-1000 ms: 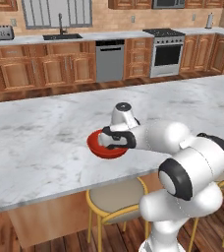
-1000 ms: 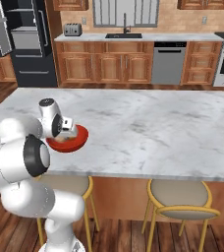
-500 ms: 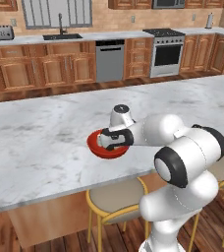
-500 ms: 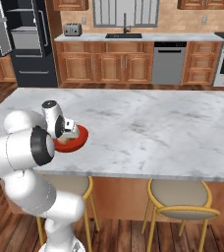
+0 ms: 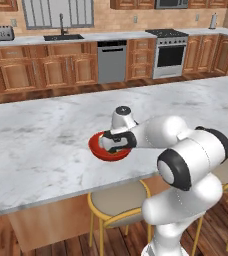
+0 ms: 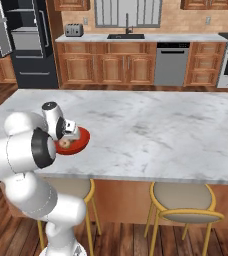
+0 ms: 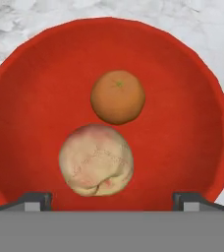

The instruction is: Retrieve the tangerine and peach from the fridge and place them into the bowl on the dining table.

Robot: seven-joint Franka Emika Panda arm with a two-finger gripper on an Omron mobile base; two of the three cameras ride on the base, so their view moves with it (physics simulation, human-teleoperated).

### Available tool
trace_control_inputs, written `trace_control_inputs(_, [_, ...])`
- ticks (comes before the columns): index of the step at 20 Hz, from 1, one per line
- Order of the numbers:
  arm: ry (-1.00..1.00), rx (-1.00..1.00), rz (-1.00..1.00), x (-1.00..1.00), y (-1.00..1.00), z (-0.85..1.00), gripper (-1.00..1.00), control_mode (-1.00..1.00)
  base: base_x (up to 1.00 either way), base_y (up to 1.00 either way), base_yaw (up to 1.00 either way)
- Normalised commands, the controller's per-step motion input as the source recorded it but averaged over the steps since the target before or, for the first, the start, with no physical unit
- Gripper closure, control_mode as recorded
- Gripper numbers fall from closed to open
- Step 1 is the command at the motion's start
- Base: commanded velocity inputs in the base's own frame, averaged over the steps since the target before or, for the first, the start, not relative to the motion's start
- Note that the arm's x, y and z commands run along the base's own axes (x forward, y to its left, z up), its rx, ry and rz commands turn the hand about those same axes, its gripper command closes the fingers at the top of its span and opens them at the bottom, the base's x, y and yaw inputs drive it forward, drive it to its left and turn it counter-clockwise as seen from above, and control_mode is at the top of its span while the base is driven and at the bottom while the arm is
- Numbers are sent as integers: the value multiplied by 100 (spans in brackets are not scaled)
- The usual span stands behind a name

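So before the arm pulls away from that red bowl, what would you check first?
1. Tangerine inside the bowl: ok.
2. Peach inside the bowl: ok, lying against the tangerine.
3. Gripper let go: ok, its fingertips stand wide on either side of the peach, nothing between them but air.
4. Bowl sits on the dining table, away from the edge: ok.
5. Fridge closed: not ok, one door hangs open.
6. Path upward free: cannot tell.

Glossy red bowl (image 7: 192, 98), marble table (image 5: 46, 145)
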Motion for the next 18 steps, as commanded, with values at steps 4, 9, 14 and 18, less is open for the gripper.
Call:
trace_control_inputs(4, [-10,0,-3,-64,-13,52,-100,-100,0,0,0])
trace_control_inputs(9, [-19,2,-5,-99,-60,73,-100,-100,0,0,0])
trace_control_inputs(14, [-20,9,-10,-100,-96,86,-100,-100,0,0,0])
trace_control_inputs(18, [-18,11,-10,-100,-99,74,-100,-100,0,0,0])
